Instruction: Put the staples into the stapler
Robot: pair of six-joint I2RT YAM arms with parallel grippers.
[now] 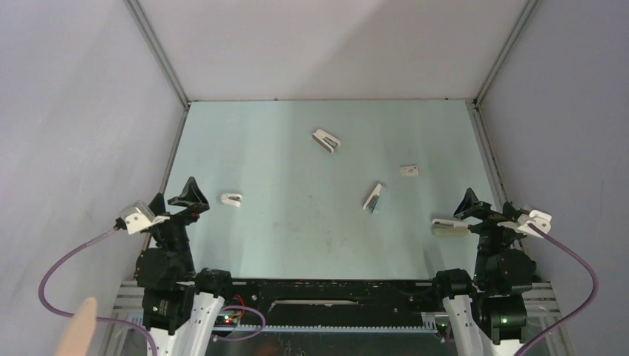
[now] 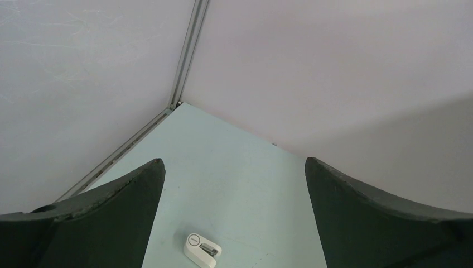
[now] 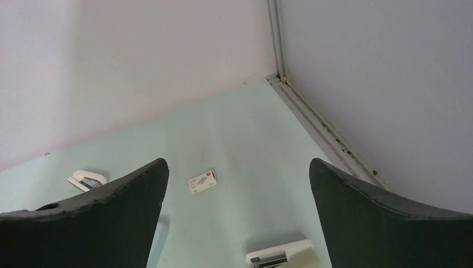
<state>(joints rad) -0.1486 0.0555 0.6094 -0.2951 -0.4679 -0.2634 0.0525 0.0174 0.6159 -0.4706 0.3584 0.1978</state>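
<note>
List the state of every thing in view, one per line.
Left gripper: open, empty.
Right gripper: open, empty.
Stapler: lying mid-table, seems splayed open.
Box: shut, lying flat.
Cream stapler: lying by the right gripper, not held.
Wedge stapler: lying far back, not held.
Small white stapler: lying near the left gripper, not held.

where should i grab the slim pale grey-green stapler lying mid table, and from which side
Grip the slim pale grey-green stapler across its narrow body near mid-length, coming straight down from above. It lies low on the table, angled from near-left to far-right, so turn the jaws across that long axis. The open right gripper looks the nearer one.
</note>
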